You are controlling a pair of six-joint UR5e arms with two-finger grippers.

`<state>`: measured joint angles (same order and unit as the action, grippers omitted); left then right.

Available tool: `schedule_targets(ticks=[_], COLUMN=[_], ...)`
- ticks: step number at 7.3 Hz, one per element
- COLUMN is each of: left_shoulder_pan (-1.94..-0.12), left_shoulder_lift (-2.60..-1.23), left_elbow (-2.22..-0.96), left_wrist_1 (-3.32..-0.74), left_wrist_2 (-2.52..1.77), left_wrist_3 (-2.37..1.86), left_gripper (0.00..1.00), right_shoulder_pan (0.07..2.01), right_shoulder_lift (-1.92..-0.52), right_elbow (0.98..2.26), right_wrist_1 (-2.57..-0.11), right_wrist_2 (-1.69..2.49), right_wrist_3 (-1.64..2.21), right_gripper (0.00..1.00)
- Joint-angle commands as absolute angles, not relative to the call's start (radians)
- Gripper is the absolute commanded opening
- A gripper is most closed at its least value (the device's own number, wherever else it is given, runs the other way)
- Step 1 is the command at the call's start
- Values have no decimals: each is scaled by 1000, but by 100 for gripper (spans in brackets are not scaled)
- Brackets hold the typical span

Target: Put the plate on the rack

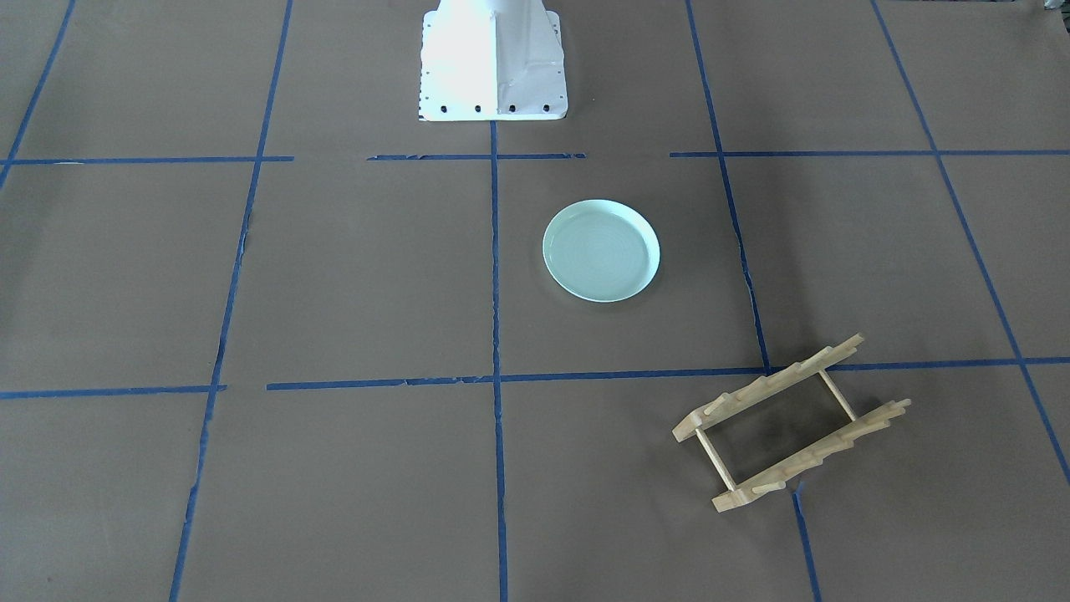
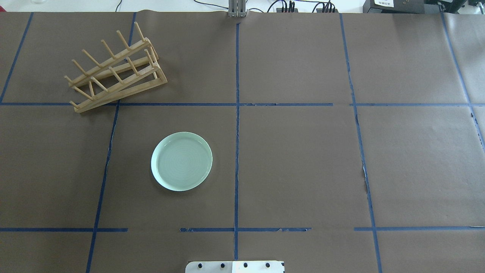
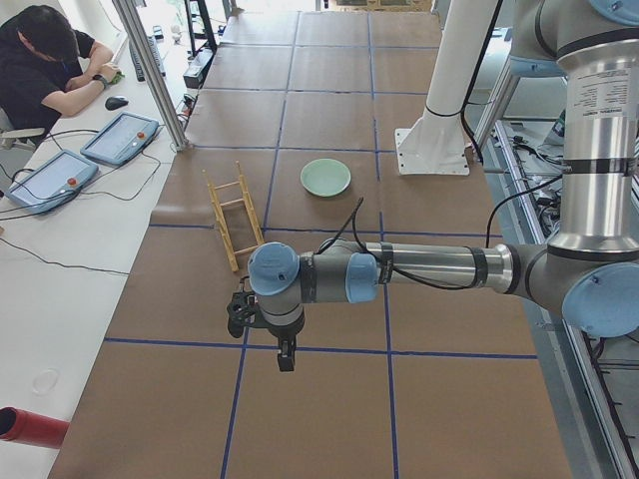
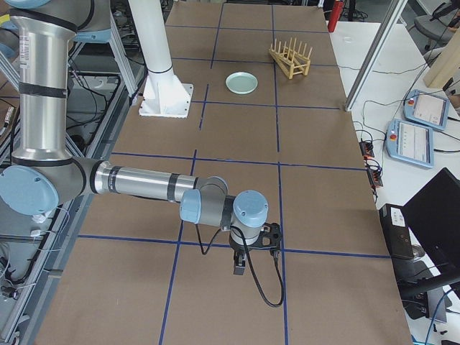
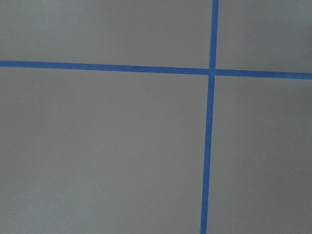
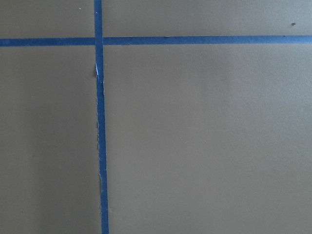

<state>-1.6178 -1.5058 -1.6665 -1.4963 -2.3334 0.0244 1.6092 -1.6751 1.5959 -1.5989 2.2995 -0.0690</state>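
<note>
The pale mint-green plate (image 2: 182,161) lies flat, right way up, on the brown table, left of the centre tape line; it also shows in the front view (image 1: 601,250). The light-wood rack (image 2: 115,72) stands at the far left with its pegs up, apart from the plate; it also shows in the front view (image 1: 790,422). Neither gripper shows in the overhead or front views. My left gripper (image 3: 287,356) hangs over bare table well short of the rack. My right gripper (image 4: 239,263) hangs over the table's other end. I cannot tell whether either is open or shut.
Blue tape lines (image 2: 237,113) divide the brown paper table cover into a grid. The white robot base (image 1: 493,63) stands at the table's near edge. An operator (image 3: 45,60) sits at a side desk with teach pendants (image 3: 120,137).
</note>
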Motion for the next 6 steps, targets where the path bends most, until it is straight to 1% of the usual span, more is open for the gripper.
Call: schedule_targets(ticks=[1, 2, 4, 6], left_shoulder_pan=[-1615, -1614, -1597, -1575], left_shoulder_lift=[-1517, -1529, -1612, -1624], left_elbow=[-1669, -1677, -1712, -1817], left_wrist_1=[-1499, -1502, -1499, -1494], left_wrist_2=[-2332, -2335, -2332, -2329], left_wrist_3=[23, 23, 21, -39], left_gripper=[100, 100, 100, 100], right_shoulder_pan=[1609, 1609, 1609, 1609], right_shoulder_lift=[-1675, -1675, -1675, -1675], right_elbow=[1595, 1597, 1597, 1597], right_wrist_1=[-1600, -1598, -1598, -1598], right_wrist_2=[2299, 2299, 2299, 2299], right_wrist_3=[-71, -69, -69, -69], right_gripper=[100, 100, 100, 100])
